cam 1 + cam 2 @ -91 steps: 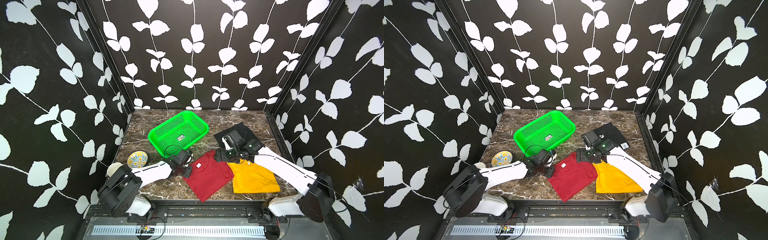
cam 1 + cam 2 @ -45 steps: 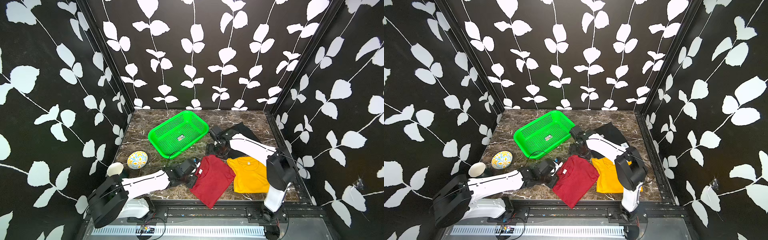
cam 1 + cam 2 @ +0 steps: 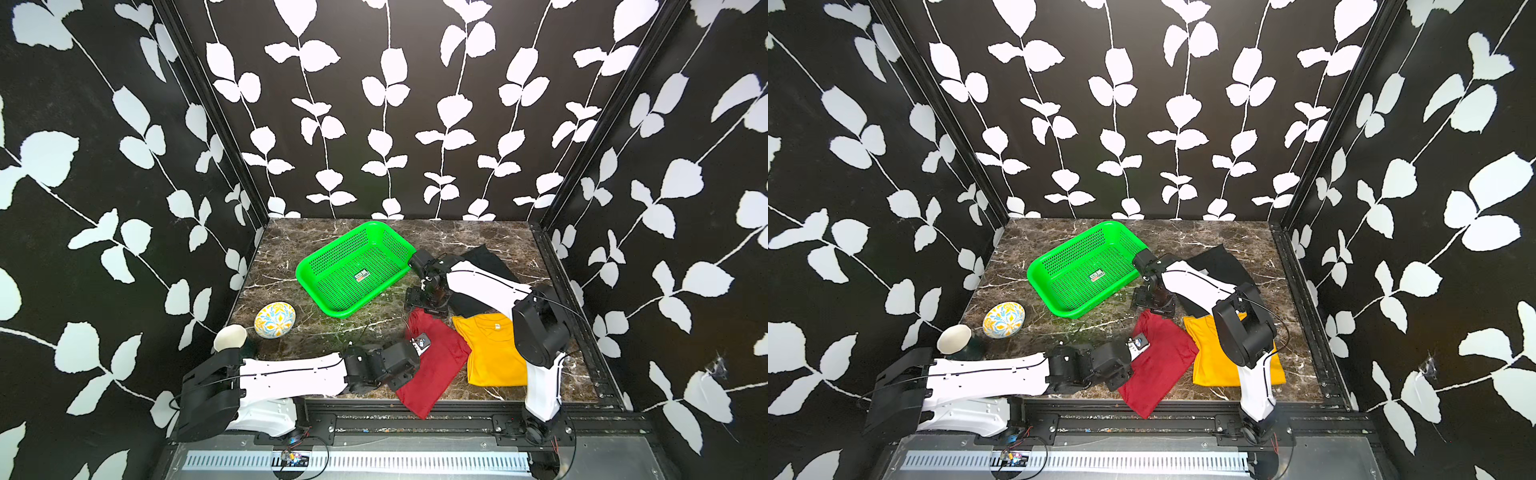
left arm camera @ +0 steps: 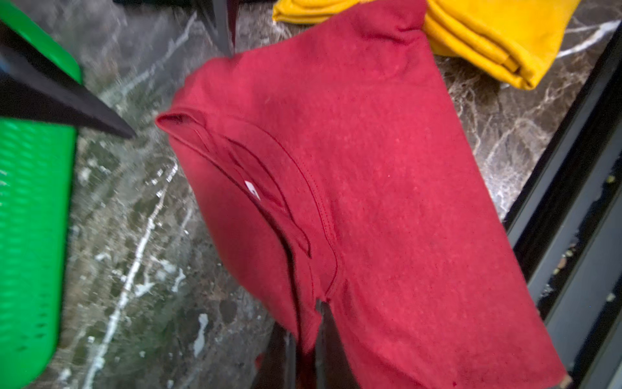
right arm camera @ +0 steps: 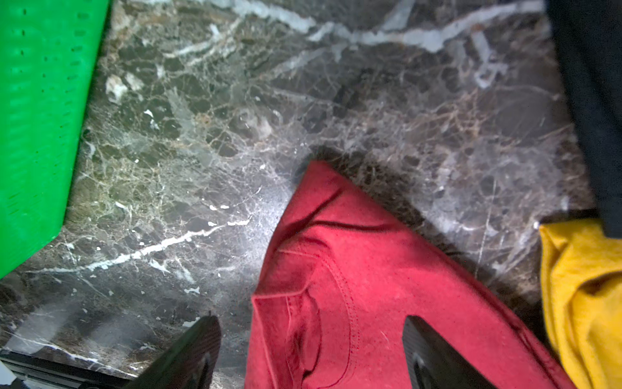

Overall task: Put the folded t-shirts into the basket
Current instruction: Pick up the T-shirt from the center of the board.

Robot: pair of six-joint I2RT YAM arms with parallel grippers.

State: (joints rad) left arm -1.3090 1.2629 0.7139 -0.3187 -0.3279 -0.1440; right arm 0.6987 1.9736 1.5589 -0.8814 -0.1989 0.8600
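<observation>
Left gripper pinched red t-shirt at collar edge; soft, floppy, will droop. Right gripper wide, at basket's 4 o'clock.

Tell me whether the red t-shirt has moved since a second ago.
Yes. The red t-shirt, pinched by the left gripper, has slid toward the table's front edge, away from the green basket; one corner now overhangs the rail.

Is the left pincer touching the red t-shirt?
Touching. The left wrist view shows the left pincer shut on the red t-shirt, pinching its edge by the collar.
</observation>
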